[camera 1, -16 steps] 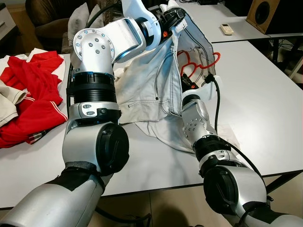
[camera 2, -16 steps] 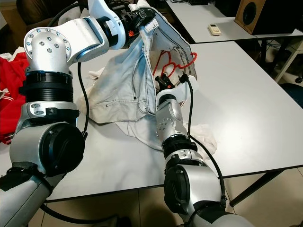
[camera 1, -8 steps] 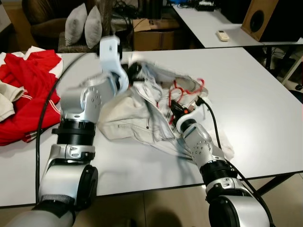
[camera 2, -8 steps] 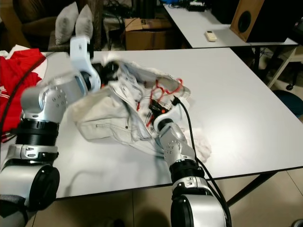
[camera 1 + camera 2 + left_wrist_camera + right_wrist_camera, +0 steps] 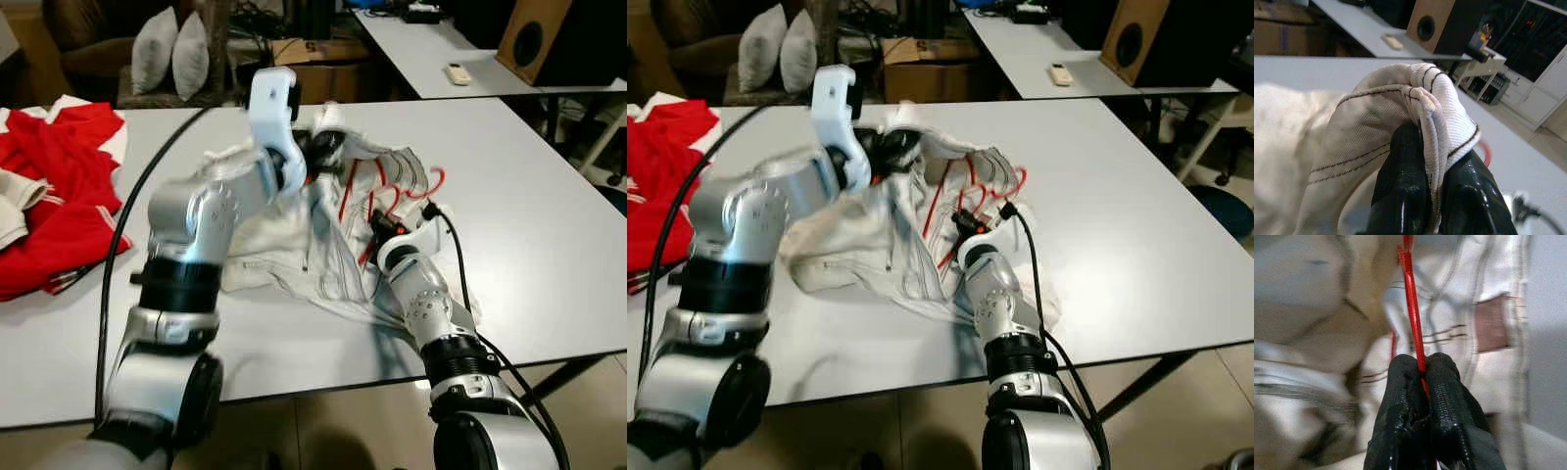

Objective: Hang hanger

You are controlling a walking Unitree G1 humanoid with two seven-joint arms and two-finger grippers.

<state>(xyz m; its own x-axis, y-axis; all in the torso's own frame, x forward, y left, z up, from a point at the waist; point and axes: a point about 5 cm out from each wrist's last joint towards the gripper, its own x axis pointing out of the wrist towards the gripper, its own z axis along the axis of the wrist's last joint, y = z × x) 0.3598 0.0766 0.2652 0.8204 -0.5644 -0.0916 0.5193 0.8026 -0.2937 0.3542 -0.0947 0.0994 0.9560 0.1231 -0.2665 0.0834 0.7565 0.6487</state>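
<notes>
1. Left claw (image 5: 1432, 196): fingers clamped on a folded seam of the white garment (image 5: 284, 235), lifting it above the bench (image 5: 549, 215).
2. Right claw (image 5: 1422, 382): pinched tight on the red hanger (image 5: 392, 196), which lies inside the garment.
3. Red clothes (image 5: 59, 186): at the bench's left end.

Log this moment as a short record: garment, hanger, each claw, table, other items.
garment: off-white jacket heaped on the white table
hanger: red hanger lying in the jacket's open top
left claw: shut on a seamed fold of the jacket, raised above the heap
right claw: shut on a thin bar of the hanger
other items: red clothes at the table's left end; remote on the far table
</notes>
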